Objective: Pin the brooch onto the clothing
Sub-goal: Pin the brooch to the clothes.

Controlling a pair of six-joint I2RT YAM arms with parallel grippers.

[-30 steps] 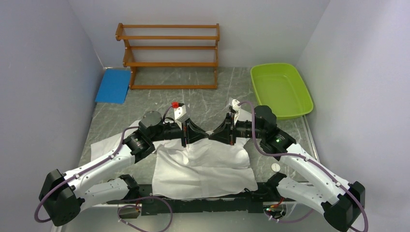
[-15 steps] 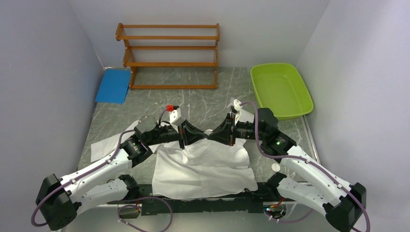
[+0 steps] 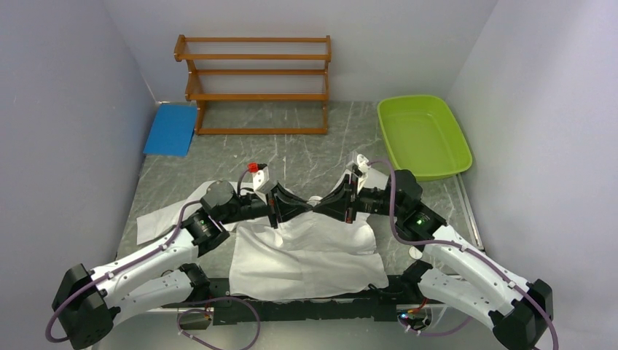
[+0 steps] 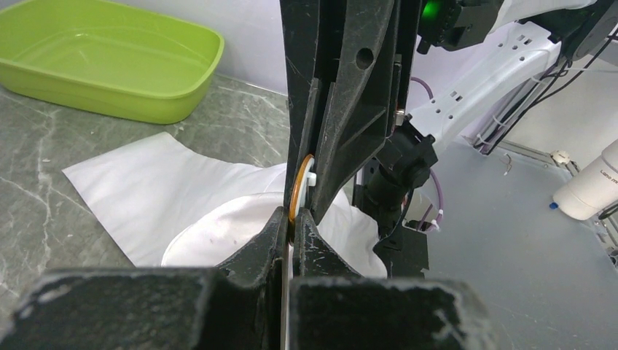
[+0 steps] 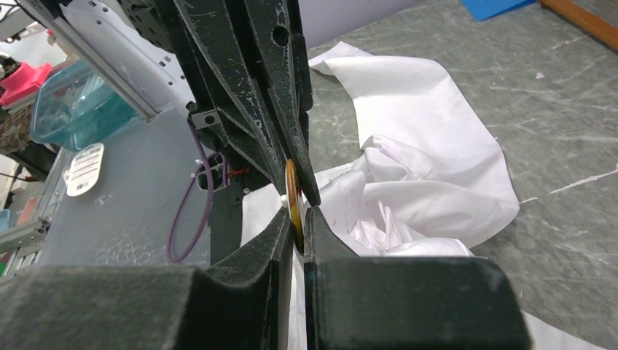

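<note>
The thin round golden brooch (image 4: 296, 191) was held edge-on above the bunched upper edge of the large white short-sleeved shirt (image 3: 306, 255), which was spread on the grey marbled desk (image 3: 313, 146). It was pinched tip-to-tip by the left gripper (image 4: 291, 222) and the right gripper (image 5: 295, 222), both narrowed onto it. The grippers would best be kept aligned while the pin was pressed home. Whether any cloth was caught could not be told.

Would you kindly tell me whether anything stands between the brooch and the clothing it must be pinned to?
Nothing visible does. The left pincer and right pincer both grip the brooch edge-on, over the bunched clothing; contact cannot be judged.
</note>
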